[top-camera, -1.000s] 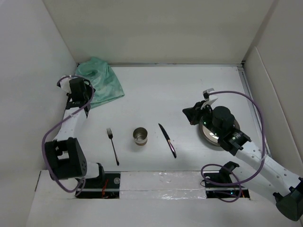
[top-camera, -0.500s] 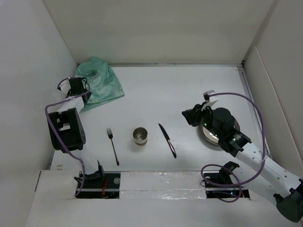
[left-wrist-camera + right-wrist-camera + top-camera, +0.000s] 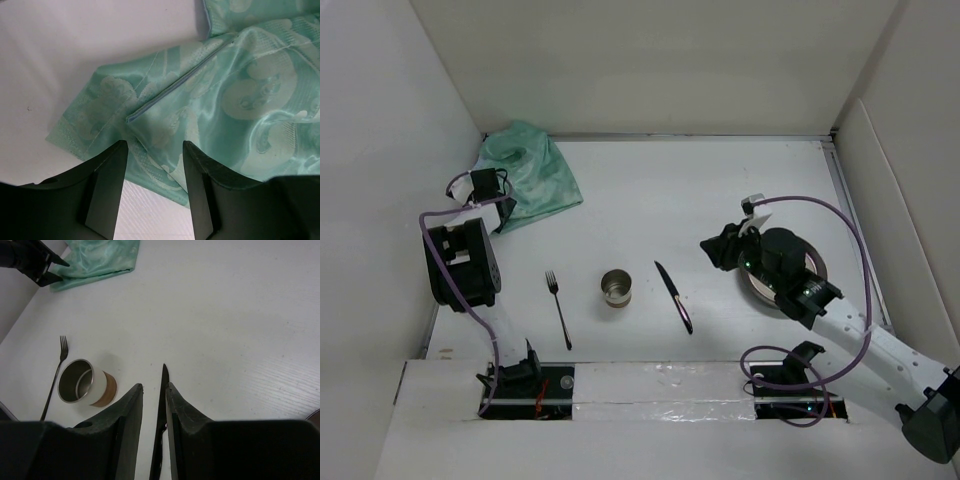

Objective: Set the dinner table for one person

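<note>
**A place setting for one, barely begun.** The white table (image 3: 700, 190) carries a fork (image 3: 558, 309), a cup (image 3: 616, 288) and a knife (image 3: 673, 297) in a loose row on the arms' side. The cup stands between the two pieces of cutlery, where a plate would be expected. The plate (image 3: 818, 262) itself lies well apart to the right, partly hidden under the right arm. The green cloth (image 3: 528, 175) lies rumpled in the far left corner.

The left gripper (image 3: 155, 145) hangs low over the cloth's near edge. Its fingers are apart on either side of a raised fold and not clamped on it. Whether the tips touch the fabric cannot be told.

The right gripper (image 3: 154, 390) hovers above the table with only a narrow slit between its fingers, holding nothing. The knife's blade shows through that slit, lying on the table below.

Judged from this layout, little if anything is in its final place. The cloth looks to need taking up and laying out. The plate needs bringing in between fork and knife, and the cup shifting aside to make room. The step in hand appears to be the left arm's pick of the cloth, with the right arm poised near the knife and plate.
</note>
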